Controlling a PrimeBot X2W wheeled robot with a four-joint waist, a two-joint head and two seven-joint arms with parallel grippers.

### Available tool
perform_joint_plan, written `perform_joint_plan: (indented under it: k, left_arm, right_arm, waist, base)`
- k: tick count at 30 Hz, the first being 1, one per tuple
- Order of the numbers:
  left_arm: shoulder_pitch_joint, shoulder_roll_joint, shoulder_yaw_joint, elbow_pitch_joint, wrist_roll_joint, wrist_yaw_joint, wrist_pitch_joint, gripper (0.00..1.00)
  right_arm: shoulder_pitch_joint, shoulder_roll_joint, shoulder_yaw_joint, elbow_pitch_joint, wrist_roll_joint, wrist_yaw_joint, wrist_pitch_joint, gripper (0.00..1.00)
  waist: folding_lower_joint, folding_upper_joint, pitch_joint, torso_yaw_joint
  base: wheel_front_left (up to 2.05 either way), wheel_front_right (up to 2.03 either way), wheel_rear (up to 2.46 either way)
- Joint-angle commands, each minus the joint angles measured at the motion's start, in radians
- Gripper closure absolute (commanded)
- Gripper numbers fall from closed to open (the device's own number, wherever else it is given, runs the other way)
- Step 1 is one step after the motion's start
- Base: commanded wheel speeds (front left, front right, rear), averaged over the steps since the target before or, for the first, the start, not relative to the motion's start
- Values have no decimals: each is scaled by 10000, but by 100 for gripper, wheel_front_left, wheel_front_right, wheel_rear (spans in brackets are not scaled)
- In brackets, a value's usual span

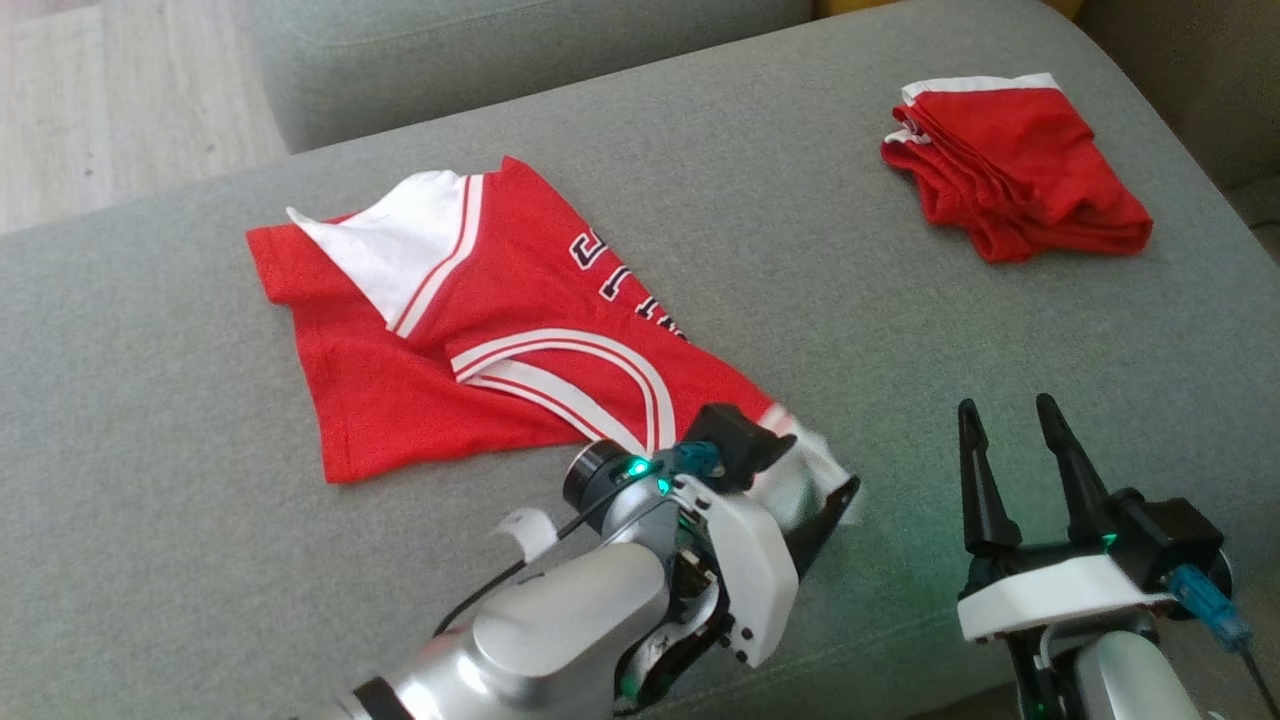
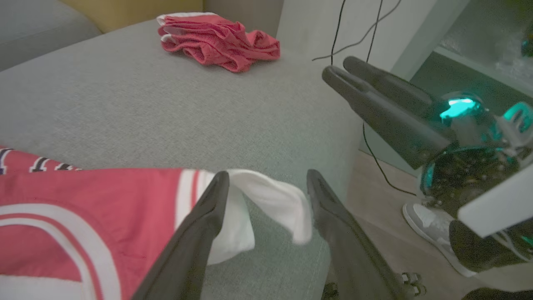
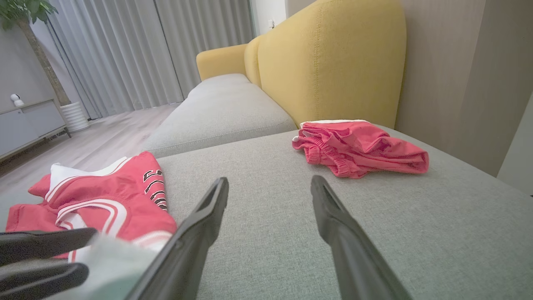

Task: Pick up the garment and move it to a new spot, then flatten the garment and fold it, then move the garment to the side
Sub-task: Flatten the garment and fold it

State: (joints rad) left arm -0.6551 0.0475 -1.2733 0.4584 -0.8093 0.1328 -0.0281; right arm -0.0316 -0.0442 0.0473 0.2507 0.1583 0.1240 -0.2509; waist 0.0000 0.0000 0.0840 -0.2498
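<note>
Rumpled jersey (image 1: pixel 480 330) lay on sofa (image 1: pixel 780 250), spread ahead and left of L gripper (image 2: pixel 267 177), w/ its white corner reaching btwn that gripper's fingers. Fingers stood apart round the corner, not clamped; prob. just let go of it. R gripper (image 1: pixel 1005 405) sat just right of it, spread wide, empty, over bare sofa, likely waiting. Shorts (image 1: pixel 1010 170) lay well ahead of R gripper, w/ free room btwn. Sofa's near edge ran close by both grippers.

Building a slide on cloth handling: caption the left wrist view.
Left gripper, open, straddles the white edge of the red jersey on a grey sofa.
</note>
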Motion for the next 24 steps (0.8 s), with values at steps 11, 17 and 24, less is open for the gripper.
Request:
perform_joint_plan:
  k: [11, 17, 24]
  left_arm:
    - [1035, 661, 1601, -310, -53, 2206, -2216, 0]
    - [2700, 1595, 3118, -1327, 875, 3430, -2331, 0]
    - [4439, 1999, 4906, -2455, 2050, 4156, -2334, 0]
  right_arm:
    - [223, -60, -2, -518, -267, 67, -109, 0]
    - [639, -60, -290, -822, -559, 67, -109, 0]
    - [980, -60, -513, -1078, -713, 67, -109, 0]
  waist:
    - [0, 0, -661, 408]
    - [0, 0, -827, 765]
    - [0, 0, -859, 1101]
  base:
    - [0, 0, 0]
    - [0, 0, 0]
    - [0, 0, 0]
